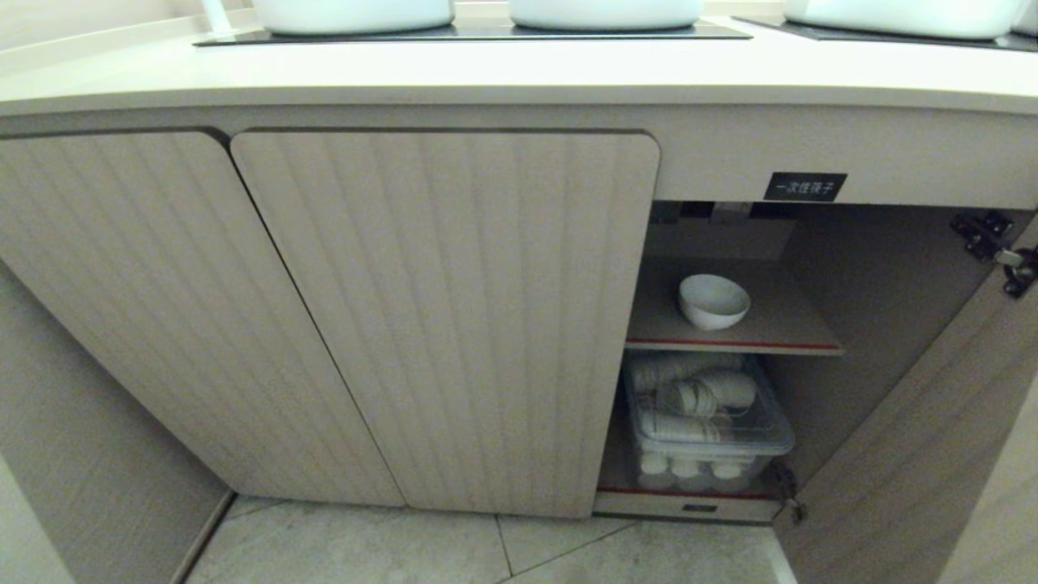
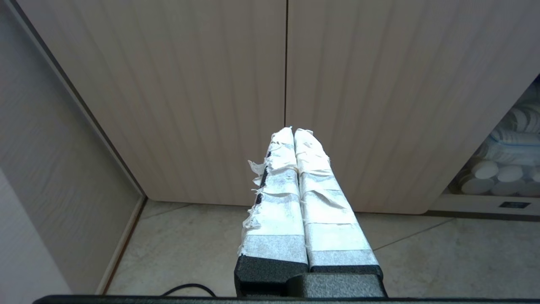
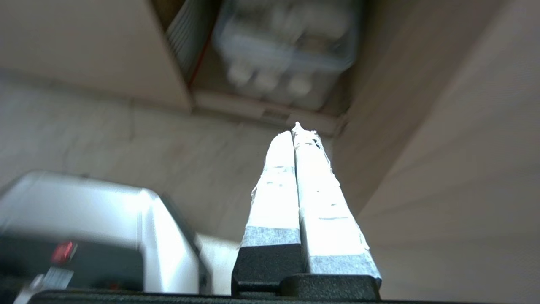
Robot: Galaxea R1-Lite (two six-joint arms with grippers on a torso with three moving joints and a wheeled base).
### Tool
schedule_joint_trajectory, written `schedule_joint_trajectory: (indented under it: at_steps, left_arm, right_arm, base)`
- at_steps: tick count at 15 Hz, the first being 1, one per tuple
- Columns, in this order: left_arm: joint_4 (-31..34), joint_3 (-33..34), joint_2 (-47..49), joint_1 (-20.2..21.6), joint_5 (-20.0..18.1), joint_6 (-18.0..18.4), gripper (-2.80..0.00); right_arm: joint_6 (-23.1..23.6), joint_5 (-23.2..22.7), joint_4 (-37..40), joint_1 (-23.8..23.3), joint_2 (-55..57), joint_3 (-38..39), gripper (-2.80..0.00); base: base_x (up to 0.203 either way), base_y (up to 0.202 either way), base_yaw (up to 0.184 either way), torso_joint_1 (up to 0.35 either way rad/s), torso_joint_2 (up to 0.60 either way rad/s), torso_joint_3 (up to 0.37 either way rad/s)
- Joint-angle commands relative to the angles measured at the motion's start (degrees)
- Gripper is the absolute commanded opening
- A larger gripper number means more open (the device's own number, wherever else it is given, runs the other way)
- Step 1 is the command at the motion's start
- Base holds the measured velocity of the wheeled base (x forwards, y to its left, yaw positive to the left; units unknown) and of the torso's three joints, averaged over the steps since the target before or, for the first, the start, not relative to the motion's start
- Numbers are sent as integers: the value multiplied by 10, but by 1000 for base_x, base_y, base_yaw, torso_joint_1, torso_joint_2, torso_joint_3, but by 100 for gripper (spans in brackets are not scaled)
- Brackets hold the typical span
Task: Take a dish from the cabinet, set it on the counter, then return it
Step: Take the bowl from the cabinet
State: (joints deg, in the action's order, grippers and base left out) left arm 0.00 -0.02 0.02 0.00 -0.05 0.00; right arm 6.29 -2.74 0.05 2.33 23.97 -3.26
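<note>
Bowl (image 1: 714,301) sits on the top shelf (image 1: 778,324) inside the open right side of the cabinet (image 1: 446,316), upright. Nothing is on the bench (image 1: 503,69) near the edge yet, so the first step is not done.

Right end effector (image 3: 295,131) has its two taped fingers pressed tight together, holding nothing. It is down low by the floor, pointing at the box of cups (image 3: 287,46) (the bowl is higher up than that). It looks like the nearer arm, and must go up and open.

Left end effector (image 2: 293,131) is pinched tight too, facing the closed doors.
</note>
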Motion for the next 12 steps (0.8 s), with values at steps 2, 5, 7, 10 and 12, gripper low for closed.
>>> schedule_joint_trajectory:
  at_steps: [2, 5, 7, 10, 12]
  left_arm:
    - [0, -1, 0, 0, 0, 0, -280]
    - [0, 0, 0, 0, 0, 0, -280]
    - [0, -1, 0, 0, 0, 0, -280]
    - [0, 0, 0, 0, 0, 0, -280]
    - [0, 0, 0, 0, 0, 0, -280]
  right_arm:
    - [0, -2, -8, 33, 135, -34, -280]
    - [-1, -4, -23, 65, 235, -79, -280]
    - [-8, -6, -30, 74, 286, -107, -280]
    - [-48, -9, -32, 83, 332, -112, -280]
    - [-80, -9, -31, 84, 353, -111, -280]
  base:
    - [0, 0, 0, 0, 0, 0]
    - [0, 0, 0, 0, 0, 0]
    - [0, 0, 0, 0, 0, 0]
    - [0, 0, 0, 0, 0, 0]
    - [0, 0, 0, 0, 0, 0]
